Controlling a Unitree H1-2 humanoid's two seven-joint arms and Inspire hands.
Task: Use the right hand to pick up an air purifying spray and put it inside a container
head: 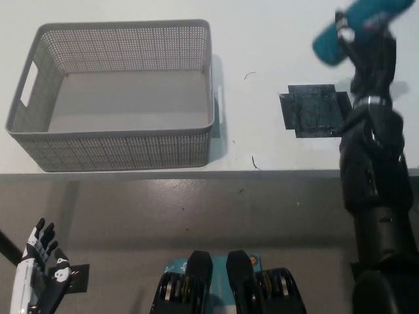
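Right hand (368,40) wrapped tight round teal spray bottle (353,27), tilted, looks airborne, well right of mesh basket (118,140). Swing w/ grip firm, clear rim. Left hand (39,271) idle, fingers spread.

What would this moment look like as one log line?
right hand: shut on spray bottle, raised | basket: empty | left hand: resting low

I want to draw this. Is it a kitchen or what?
Probably a robot test room, not a kitchen: a plain white table holds only a grey basket and a black tape patch. The black robot hand holds a teal spray bottle up.
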